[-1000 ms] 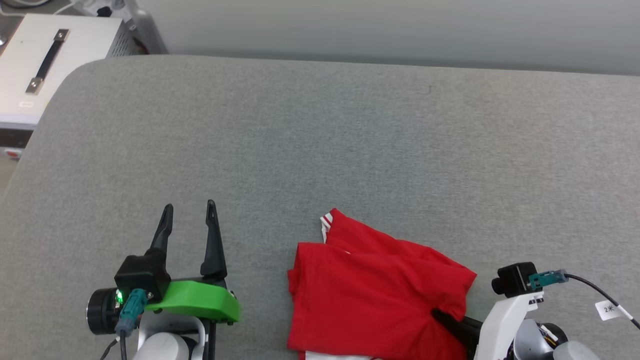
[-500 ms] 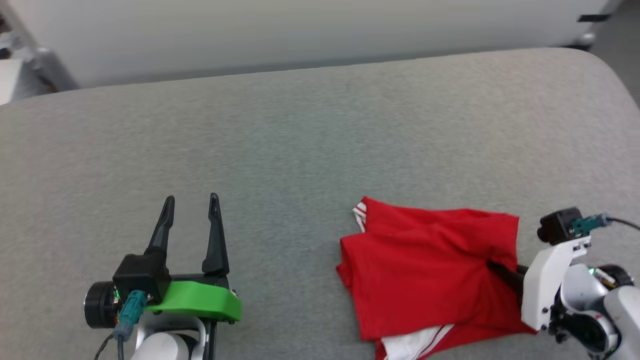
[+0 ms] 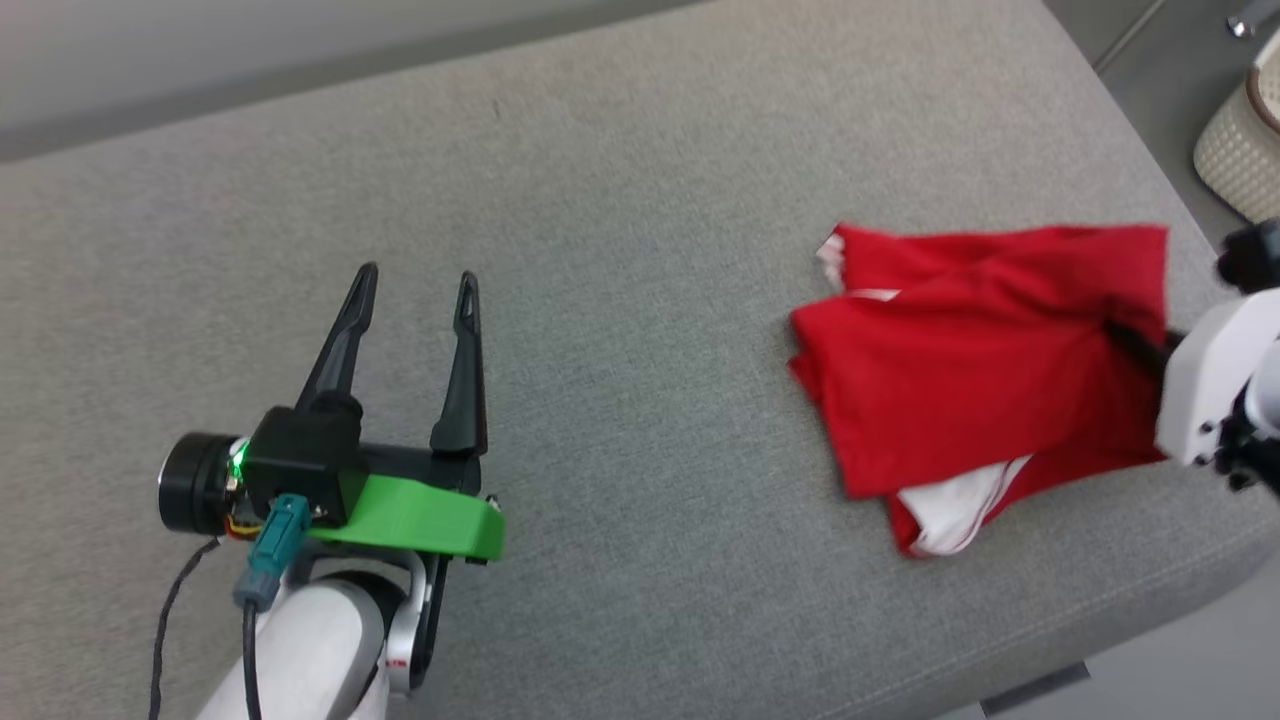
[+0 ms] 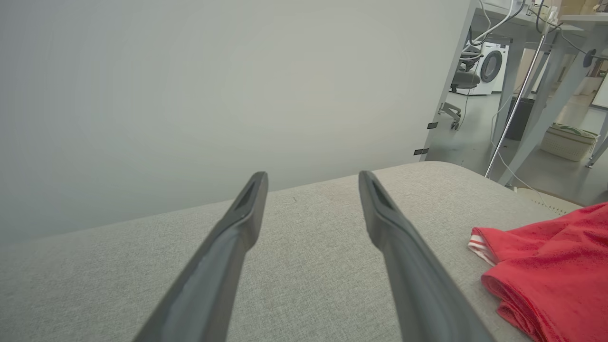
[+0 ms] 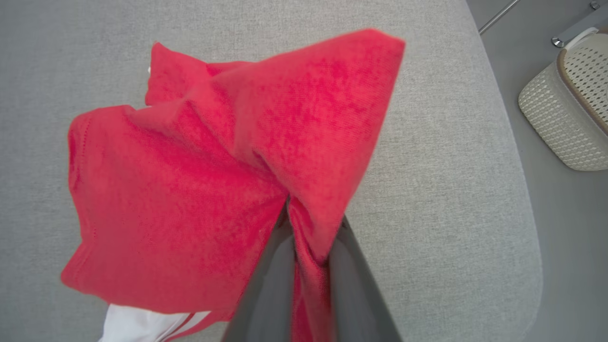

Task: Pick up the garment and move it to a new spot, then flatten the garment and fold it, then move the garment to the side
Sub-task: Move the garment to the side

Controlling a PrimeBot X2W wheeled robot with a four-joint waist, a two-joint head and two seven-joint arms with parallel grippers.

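Note:
The garment [image 3: 970,370] is a folded red shirt with a white striped sleeve poking out beneath, lying near the right end of the grey cushioned surface [image 3: 640,230]. My right gripper [image 3: 1125,335] comes in from the right edge and is shut on the garment's right side. In the right wrist view the red cloth [image 5: 213,166] bunches between my right gripper's [image 5: 308,228] two dark fingers. My left gripper [image 3: 415,285] stands open over bare cushion at the left, well apart from the shirt. The left wrist view has my left gripper [image 4: 311,178] spread, with the garment [image 4: 551,266] at its lower right.
A white perforated basket [image 3: 1245,150] stands on the floor beyond the cushion's right end, also seen as the basket [image 5: 570,104] in the right wrist view. The cushion's front edge [image 3: 1000,650] runs close below the shirt. Desks, cables and a washing machine [image 4: 489,71] lie far off.
The camera has swung to the right. The right gripper has dragged the folded garment toward the cushion's right end. The left gripper has stayed open.

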